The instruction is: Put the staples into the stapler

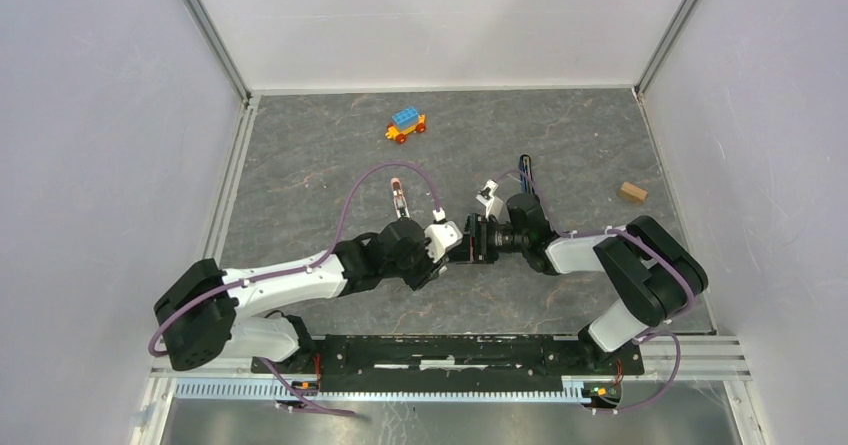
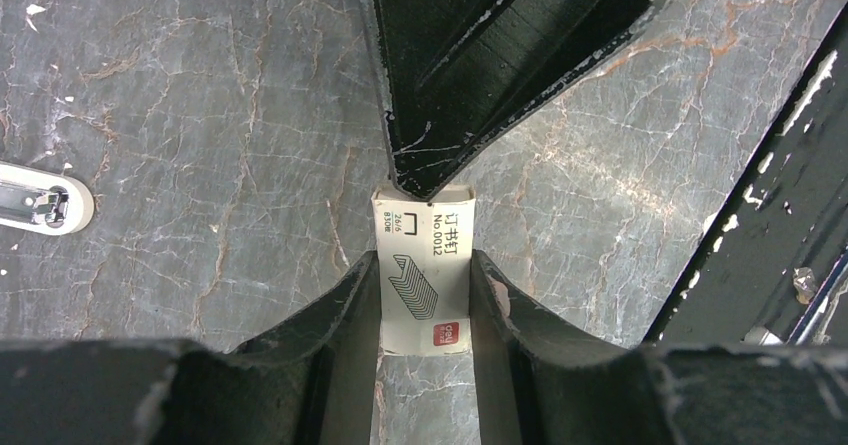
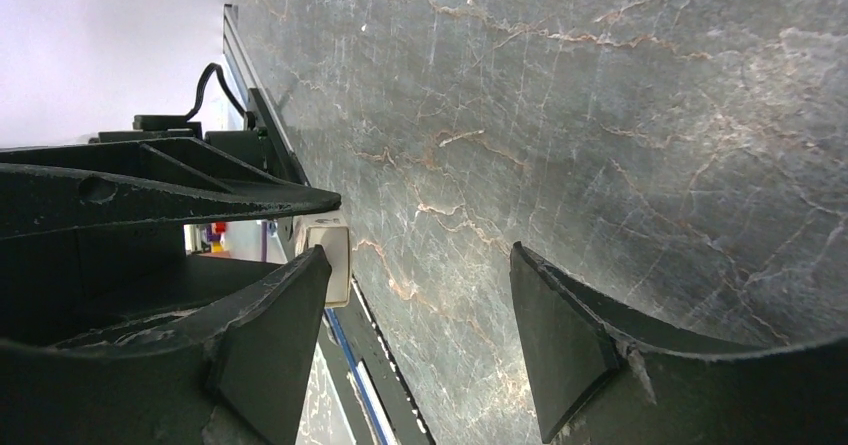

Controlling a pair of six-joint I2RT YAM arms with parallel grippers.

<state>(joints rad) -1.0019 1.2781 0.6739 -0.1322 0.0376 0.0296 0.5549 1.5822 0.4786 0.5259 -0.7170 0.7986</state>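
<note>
One staple box [image 2: 425, 255], sides hidden in left tool [image 2: 425, 267]

Is a dark grey, stone-patterned bench [image 1: 300, 155] with pale and rusty veins, fenced by pale walls on three sides. Carries a small toy car [image 1: 405, 125] with a blue top and red wheels near the far edge, a slim dark-blue thing [image 1: 524, 168] right of middle, a small silvery thing [image 1: 400, 198] left of it, too small to name, and a tan block [image 1: 631, 192] toward the right edge, all well apart.
</note>
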